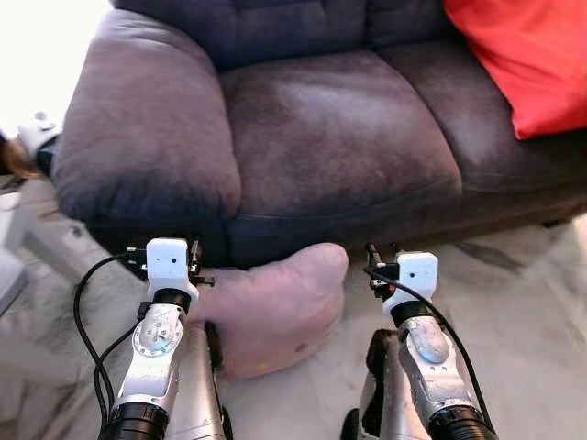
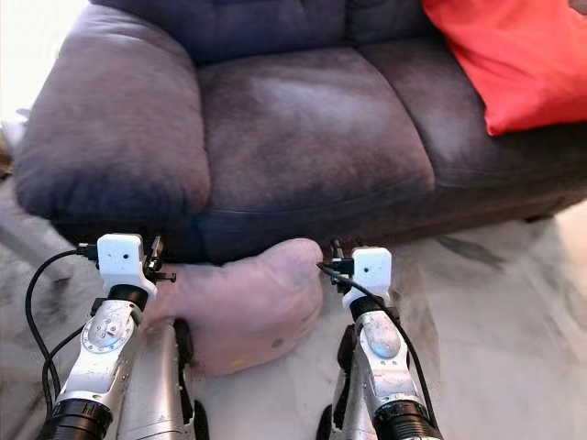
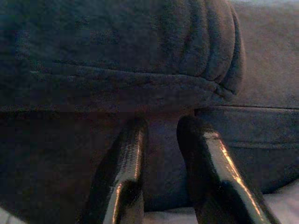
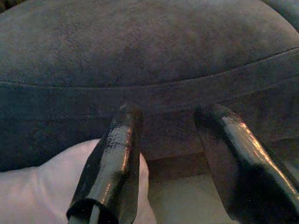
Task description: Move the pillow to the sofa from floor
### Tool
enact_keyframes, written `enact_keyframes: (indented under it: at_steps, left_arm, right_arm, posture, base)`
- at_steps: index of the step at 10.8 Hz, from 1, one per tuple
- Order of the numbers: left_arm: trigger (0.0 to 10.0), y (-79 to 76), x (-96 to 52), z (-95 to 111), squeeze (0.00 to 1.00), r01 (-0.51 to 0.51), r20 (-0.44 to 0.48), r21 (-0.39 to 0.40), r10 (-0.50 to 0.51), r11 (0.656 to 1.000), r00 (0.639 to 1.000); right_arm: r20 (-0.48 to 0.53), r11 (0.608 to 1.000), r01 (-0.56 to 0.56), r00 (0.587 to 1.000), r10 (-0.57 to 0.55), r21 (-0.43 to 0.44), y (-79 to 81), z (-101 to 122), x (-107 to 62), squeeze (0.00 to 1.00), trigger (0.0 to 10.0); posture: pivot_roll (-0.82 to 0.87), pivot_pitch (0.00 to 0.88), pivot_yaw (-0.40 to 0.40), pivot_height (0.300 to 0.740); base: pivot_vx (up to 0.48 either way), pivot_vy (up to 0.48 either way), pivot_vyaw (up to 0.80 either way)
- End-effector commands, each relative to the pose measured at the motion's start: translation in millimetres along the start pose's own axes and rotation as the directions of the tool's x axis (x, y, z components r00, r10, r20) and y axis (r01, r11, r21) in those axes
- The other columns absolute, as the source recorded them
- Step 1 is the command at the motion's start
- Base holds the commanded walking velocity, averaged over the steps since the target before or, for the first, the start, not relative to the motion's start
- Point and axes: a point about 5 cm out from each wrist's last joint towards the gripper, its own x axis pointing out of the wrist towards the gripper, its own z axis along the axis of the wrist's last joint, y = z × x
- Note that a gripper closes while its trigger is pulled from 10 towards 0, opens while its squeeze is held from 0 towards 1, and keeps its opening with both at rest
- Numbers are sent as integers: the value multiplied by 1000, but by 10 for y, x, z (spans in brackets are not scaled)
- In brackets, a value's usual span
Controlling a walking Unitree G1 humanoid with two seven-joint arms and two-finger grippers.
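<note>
The pink pillow lies on the pale marbled floor, its far edge pushed up against the front of the dark grey sofa, below the seat cushion nearest the sofa's left armrest. It looks soft and lumpy, with one rounded corner raised toward the sofa and a small dark spot low on its near side.

The pillow sits between the robot's two arms. The left arm reaches forward along the pillow's left side, and the left gripper points at the dark sofa front just under the armrest. Its two black fingers stand a little apart with nothing between them, so it is released and grasps nothing. The right arm is stretched forward just right of the pillow. The right gripper is aimed at the lower front of the sofa under the seat cushion edge, its fingers spread wide and empty. In the right wrist view, one finger hangs over the pillow's pink corner, though whether it touches the fabric cannot be told.

On the sofa's right seat, well apart from the pink pillow, a red cushion leans against the backrest. White furniture parts show on the floor beyond the sofa's left armrest, too blurred to identify.
</note>
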Motion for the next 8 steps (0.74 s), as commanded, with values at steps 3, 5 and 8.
enact_keyframes:
  at_steps: [3,5,8]
  left_arm:
    - [10000,19,-19,-41,0,-1,-27,9,1,1000,1000]
    - [10000,24,-17,-34,0,-2,-22,11,2,1000,1000]
    - [10000,35,-14,-16,0,-5,-14,13,5,1000,1000]
  right_arm:
    - [-22,1000,-4,1000,4,-7,4,-55,-34,0,10000]
    - [-25,1000,-3,1000,3,-1,5,-60,-37,0,10000]
    - [-27,1000,9,1000,-9,9,-4,-67,-40,0,10000]
  posture:
    - [147,183,-20,459]
    - [149,184,-19,459]
    - [149,186,-19,459]
  base:
    - [0,0,796]
    - [0,0,800]
    - [0,0,267]
